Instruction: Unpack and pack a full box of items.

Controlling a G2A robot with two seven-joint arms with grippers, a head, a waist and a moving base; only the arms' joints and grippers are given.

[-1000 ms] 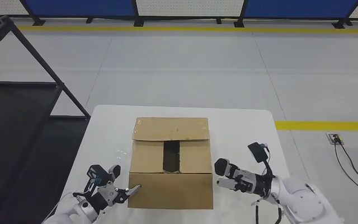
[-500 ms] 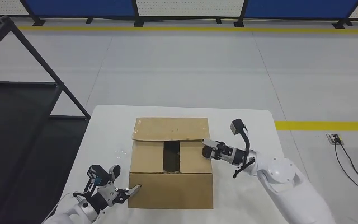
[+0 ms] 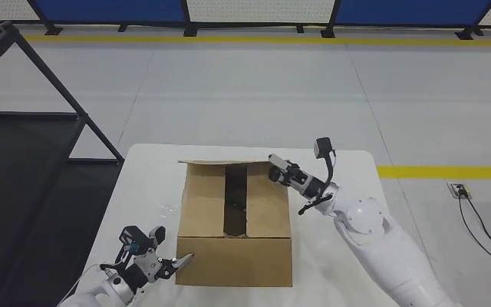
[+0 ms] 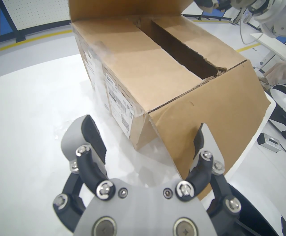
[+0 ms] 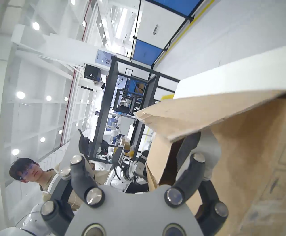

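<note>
Operator: Box (image 3: 203,207) first. Where is it, and which way does it run?

Robot: It sits mid-table (image 3: 146,176), right in front of me. Its long axis runs from left to right, one long side at my side and the other at the far side. The slot (image 3: 235,199) between the two top flaps runs straight away from me and is dark inside.

Operator: And the near and far flaps?

Robot: The far flap (image 4: 125,9) stands upright. The near flap (image 4: 212,107) slopes down and outward over the near face.

Operator: Your left gripper?

Robot: My left gripper (image 4: 145,130) is low at the box's near left corner, fingers spread wide and pinching nothing. The corner lies between them. One finger (image 4: 201,136) is just beside the near flap or touching it; I cannot tell which.

Operator: The right one?

Robot: My right gripper (image 5: 138,143) is up at the far right corner, by the far flap, fingers spread as well. One finger (image 5: 196,145) is tucked under the flap's cardboard. The other stands clear of it.

Operator: Any writing?

Robot: A white label (image 4: 118,100) is stuck on the box's left wall, toward the near end. It carries a barcode and lines of print, which are too small for me to read.
</note>
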